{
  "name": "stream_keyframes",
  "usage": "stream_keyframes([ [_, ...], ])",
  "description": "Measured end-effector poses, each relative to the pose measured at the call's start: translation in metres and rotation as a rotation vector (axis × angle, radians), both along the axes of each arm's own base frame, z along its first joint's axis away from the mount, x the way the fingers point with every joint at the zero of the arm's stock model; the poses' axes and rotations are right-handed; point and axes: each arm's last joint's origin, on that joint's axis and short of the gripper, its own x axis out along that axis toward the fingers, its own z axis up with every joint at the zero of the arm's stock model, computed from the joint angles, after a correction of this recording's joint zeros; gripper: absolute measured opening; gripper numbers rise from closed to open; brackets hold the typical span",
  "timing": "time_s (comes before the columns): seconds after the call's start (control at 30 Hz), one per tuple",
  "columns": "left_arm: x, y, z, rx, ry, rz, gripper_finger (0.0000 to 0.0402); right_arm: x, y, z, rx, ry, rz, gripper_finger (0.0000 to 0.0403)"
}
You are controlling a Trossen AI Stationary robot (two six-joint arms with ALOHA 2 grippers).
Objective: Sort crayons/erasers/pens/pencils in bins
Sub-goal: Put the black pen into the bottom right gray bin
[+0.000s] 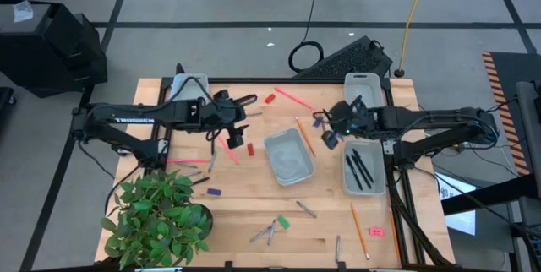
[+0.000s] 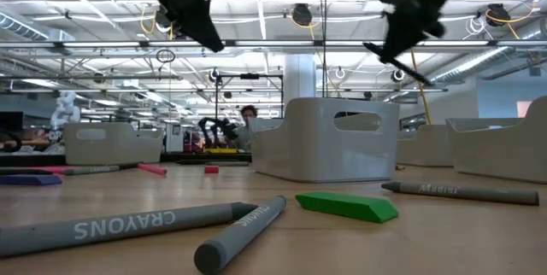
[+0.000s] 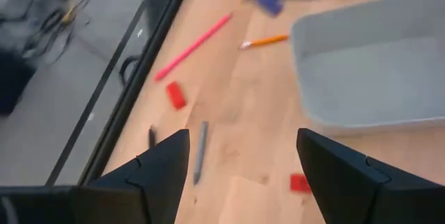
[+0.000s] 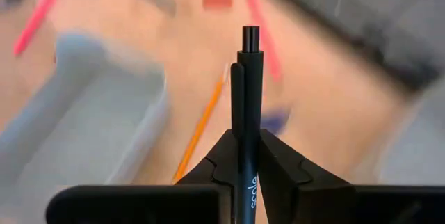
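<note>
Pen (image 4: 247, 92) first: a slim black one stands pinched between the right gripper's (image 4: 248, 156) closed fingers, its tip poking out past them. That arm stretches in from the right edge of the table, wrist raised, gripper (image 1: 331, 134) hanging over the wood between the middle bin (image 1: 288, 155) and the right bin (image 1: 363, 169), where three more black pens (image 1: 358, 168) lie already. An orange pencil (image 1: 304, 136) rests on the table just beside the middle bin. The left arm reaches in from the left edge, its gripper (image 3: 240, 165) held above the table with fingers spread wide and nothing between them; under it lie a red eraser (image 3: 175, 94), a grey crayon (image 3: 200, 151) and a pink pencil (image 3: 192, 46). Near the front edge, more crayons (image 2: 128, 223) and a green eraser (image 2: 347, 206) sit loose.
</note>
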Motion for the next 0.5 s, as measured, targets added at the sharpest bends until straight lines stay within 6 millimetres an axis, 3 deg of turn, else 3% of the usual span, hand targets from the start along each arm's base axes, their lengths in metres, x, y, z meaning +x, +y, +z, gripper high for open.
stream_keyframes([
  [0.17,0.002,0.002,-0.011,0.009,-0.018,0.057,0.0271,-0.024,0.022,-0.012,0.292,0.193,-0.170,0.0027],
  [0.33,0.002,0.002,-0.015,0.022,-0.022,0.045,0.0271,-0.044,0.041,-0.034,0.375,0.327,-0.332,0.0027],
  [0.5,0.003,0.002,-0.014,0.020,-0.040,0.050,0.0271,-0.051,0.045,-0.069,0.436,0.342,-0.409,0.0041],
])
